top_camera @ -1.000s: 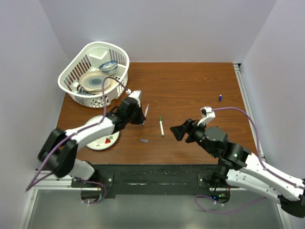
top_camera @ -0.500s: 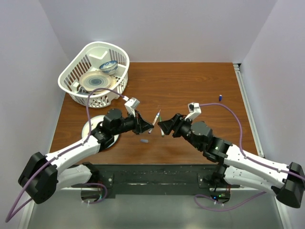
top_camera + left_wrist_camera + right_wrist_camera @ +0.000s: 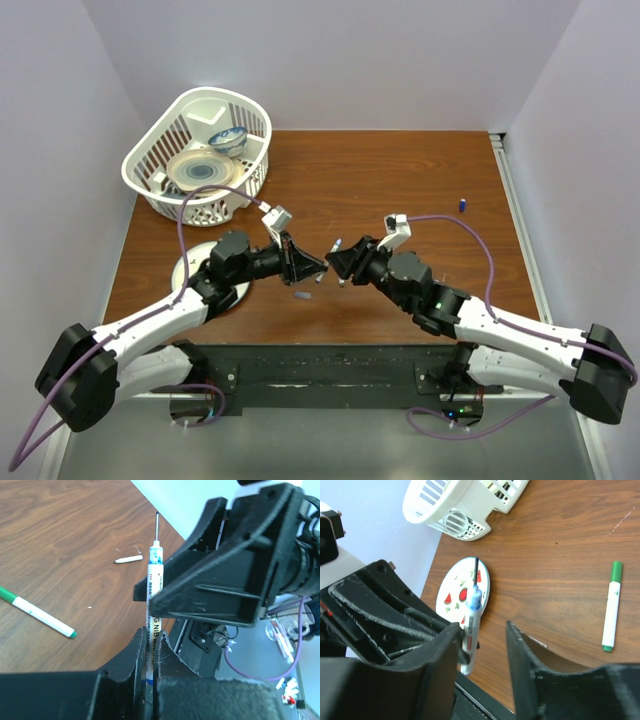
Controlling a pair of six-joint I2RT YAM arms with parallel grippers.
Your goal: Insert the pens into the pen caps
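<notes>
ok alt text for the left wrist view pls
The left pincer clamps a white pen, thin dark tip up, beside the open right pincer. A green-ended pen and a small pale cap lie on the wooden table.

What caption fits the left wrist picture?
Left gripper pinches an uncapped pen, with the open right gripper close beside it.

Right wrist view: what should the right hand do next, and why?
Probably shut the right hand on the pen: its barrel stands between the open fingers, close to one, while the left hand grips its lower end.
</notes>
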